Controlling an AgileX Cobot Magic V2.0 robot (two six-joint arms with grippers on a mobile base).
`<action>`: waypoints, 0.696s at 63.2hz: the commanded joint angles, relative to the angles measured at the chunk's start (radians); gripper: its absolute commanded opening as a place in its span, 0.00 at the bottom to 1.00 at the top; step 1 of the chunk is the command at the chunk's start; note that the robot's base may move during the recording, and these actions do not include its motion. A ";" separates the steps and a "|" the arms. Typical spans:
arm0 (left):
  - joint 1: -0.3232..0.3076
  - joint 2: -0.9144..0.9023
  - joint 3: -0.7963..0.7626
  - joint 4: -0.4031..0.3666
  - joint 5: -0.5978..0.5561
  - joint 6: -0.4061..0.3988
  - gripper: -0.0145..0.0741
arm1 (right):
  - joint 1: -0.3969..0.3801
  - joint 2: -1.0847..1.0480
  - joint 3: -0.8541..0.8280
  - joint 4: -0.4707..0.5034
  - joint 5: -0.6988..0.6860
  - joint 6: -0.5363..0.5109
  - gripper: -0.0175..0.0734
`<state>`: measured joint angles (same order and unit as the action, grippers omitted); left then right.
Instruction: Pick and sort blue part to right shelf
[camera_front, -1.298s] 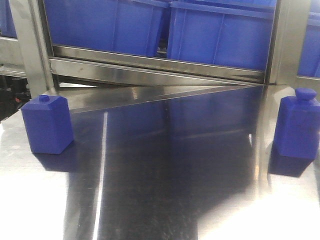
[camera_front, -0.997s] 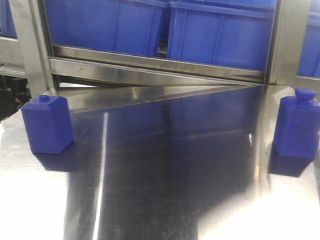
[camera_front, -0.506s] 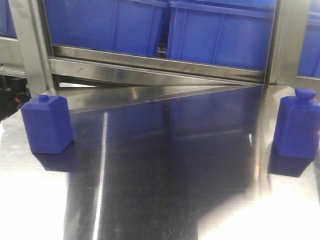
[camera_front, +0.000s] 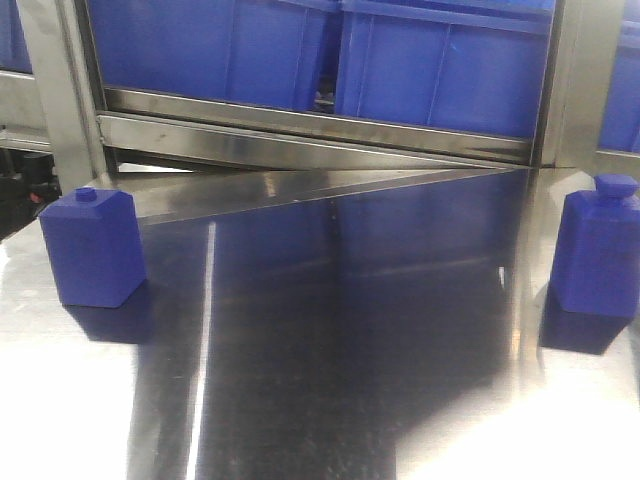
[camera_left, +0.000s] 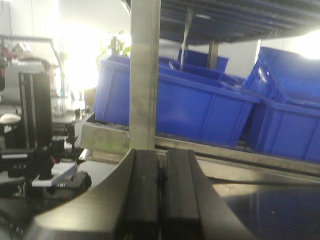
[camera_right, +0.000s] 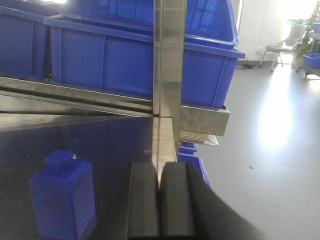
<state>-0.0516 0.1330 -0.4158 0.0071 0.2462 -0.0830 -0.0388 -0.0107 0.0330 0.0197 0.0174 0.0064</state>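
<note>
**Operator:** What has changed in the last second?

**Technician:** The left hand has risen and is still moving. In the front view the whole scene sits a trace shifted against the earlier pictures, which reads as camera drift rather than handling. The blue part (camera_front: 92, 248) stands upright on the table (camera_front: 330, 350) at the left edge of the frame, as before. The wide-capped blue block (camera_front: 598, 255) stands at the right edge, also unmoved.

**Operator:** State of each hand?

**Technician:** The left hand (camera_left: 160, 160) is clenched, pads pressed together with nothing between them. The right hand (camera_right: 160, 172) is the same. The right wrist view shows only the wide-capped block, at lower left. The blue part appears in neither wrist view.

**Operator:** Consequence for the task?

**Technician:** Judged from this, the pick has not begun. A hand must first release, then approach the part.

**Operator:** Containers?

**Technician:** The blue bins (camera_front: 210, 50) sit on the shelf rail (camera_front: 300, 135) across the top of the frame. Their walls hide the interiors, so the contents cannot be told.
</note>
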 joint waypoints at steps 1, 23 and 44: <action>-0.003 0.090 -0.115 -0.022 0.042 -0.002 0.31 | -0.003 -0.020 -0.024 0.002 -0.090 -0.006 0.23; -0.003 0.388 -0.281 -0.082 0.321 0.002 0.67 | -0.003 -0.020 -0.024 0.002 -0.090 -0.006 0.23; -0.075 0.689 -0.415 -0.351 0.515 0.211 0.88 | -0.003 -0.020 -0.024 0.002 -0.090 -0.006 0.23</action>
<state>-0.0960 0.7525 -0.7639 -0.2514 0.7836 0.0884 -0.0388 -0.0107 0.0330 0.0197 0.0174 0.0064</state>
